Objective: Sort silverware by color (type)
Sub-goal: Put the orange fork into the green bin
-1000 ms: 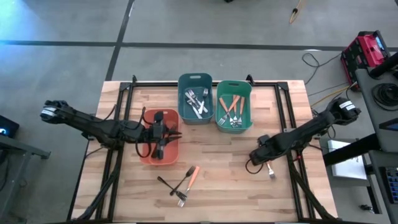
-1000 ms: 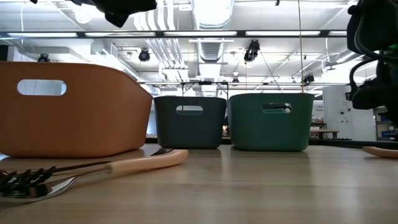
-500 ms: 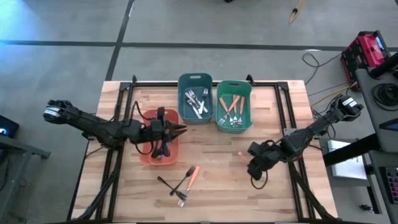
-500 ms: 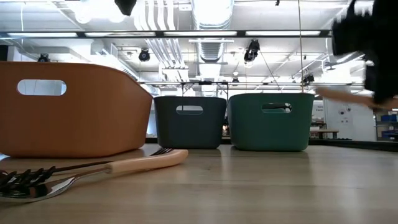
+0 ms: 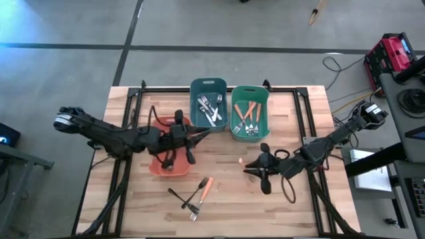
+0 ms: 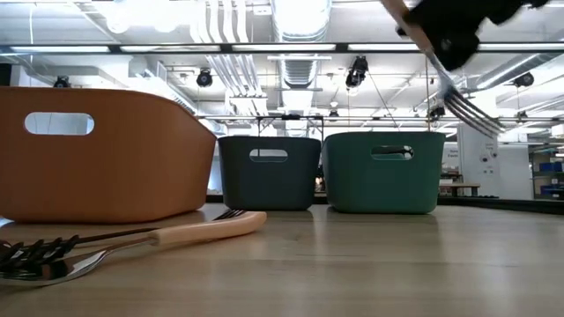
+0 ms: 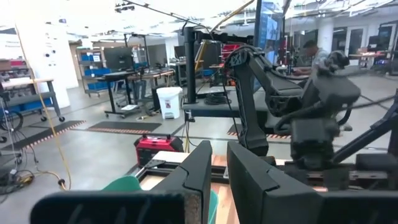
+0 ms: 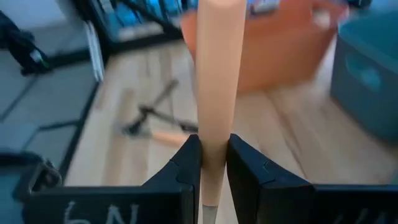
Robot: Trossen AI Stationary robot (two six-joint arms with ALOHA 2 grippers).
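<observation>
Fork (image 6: 467,104) pinched in right gripper (image 8: 211,163), tines slanting down; left fingers (image 7: 199,174) nearly together.

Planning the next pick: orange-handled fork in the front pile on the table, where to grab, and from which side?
Grip the orange-handled fork near its handle's far end, the one toward the green bin, probably coming straight down with fingers across it. It lies flat and that end sticks out free, while the tine end crosses the dark fork.
</observation>
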